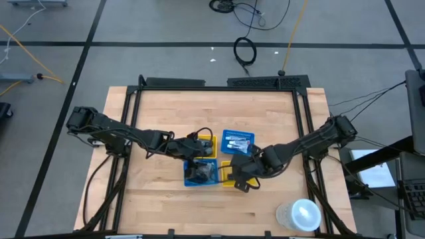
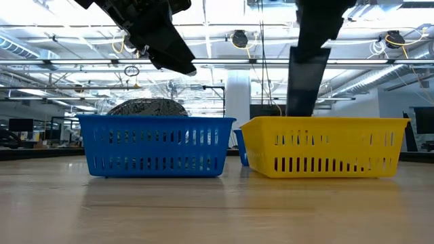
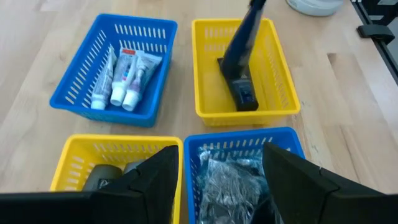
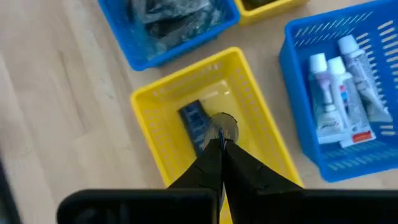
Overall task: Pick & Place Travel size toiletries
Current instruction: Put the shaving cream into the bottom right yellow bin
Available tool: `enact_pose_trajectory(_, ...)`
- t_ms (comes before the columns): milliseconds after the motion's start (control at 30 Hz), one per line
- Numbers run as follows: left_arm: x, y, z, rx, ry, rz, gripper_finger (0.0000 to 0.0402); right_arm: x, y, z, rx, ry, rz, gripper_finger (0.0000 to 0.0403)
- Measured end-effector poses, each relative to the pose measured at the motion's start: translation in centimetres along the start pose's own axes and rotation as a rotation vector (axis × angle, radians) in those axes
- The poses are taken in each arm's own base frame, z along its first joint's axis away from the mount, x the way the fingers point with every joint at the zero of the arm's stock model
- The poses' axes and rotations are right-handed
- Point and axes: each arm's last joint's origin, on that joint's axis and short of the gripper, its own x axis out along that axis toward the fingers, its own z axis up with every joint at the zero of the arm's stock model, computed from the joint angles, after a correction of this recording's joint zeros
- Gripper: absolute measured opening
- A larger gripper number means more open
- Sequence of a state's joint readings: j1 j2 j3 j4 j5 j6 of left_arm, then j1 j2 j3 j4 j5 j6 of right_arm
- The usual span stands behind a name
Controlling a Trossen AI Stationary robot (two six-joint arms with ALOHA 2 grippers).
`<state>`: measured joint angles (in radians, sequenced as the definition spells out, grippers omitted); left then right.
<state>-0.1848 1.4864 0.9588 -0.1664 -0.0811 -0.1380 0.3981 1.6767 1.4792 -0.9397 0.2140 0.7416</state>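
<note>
Right wrist view shows my right gripper (image 4: 221, 142) reaching down into a yellow basket (image 4: 152, 134), its jaws pressed together with only a thin slit between them. Right at their tips lies a small blue-faced item (image 4: 196, 127) beside a round grey piece (image 4: 229, 124); I cannot tell whether the jaws actually pinch anything. Beyond that basket, a blue basket (image 4: 298, 112) just beside it holds the travel size toiletries (image 4: 339, 93), white tubes with white caps lying side by side; one bears a red band. No jaws touch them.

In the left wrist view, my left gripper (image 3: 221, 171) hovers above a second blue basket (image 3: 292, 142) filled with crinkled clear wrapping (image 3: 227, 177), its jaws about half open and holding nothing. Next to it stands another yellow basket (image 3: 74, 152) with dark oval objects (image 3: 102, 177) inside. Farther on, the same tubes rest in their blue basket.

From above, the four baskets sit clustered in the middle of the wooden counter (image 1: 159, 192), two by two, touching or nearly so. A round white container (image 1: 299, 216) stands well apart near the counter's front right edge. A black cable coil (image 1: 244, 50) lies on the floor beyond the counter.
</note>
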Motion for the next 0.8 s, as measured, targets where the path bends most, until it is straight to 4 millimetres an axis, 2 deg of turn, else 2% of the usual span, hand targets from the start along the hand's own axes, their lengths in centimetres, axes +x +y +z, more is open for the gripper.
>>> enact_pose_trajectory(300, 0.0, 0.0, 0.1, 0.005, -0.007, 0.005, 0.023, 1.6, -0.7, 0.5, -0.07, -0.059, 0.012, 0.0)
enact_pose_trajectory(667, 0.0, 0.1, 0.1, 0.012, -0.011, 0.034, 0.023, 3.6, -1.4, -0.2, -0.105, -0.088, -0.014, 0.0001)
enact_pose_trajectory(800, 0.0, 0.1, 0.1, 0.011, -0.014, 0.034, 0.023, 4.0, -1.4, -0.3, -0.131, -0.092, -0.007, 0.0016)
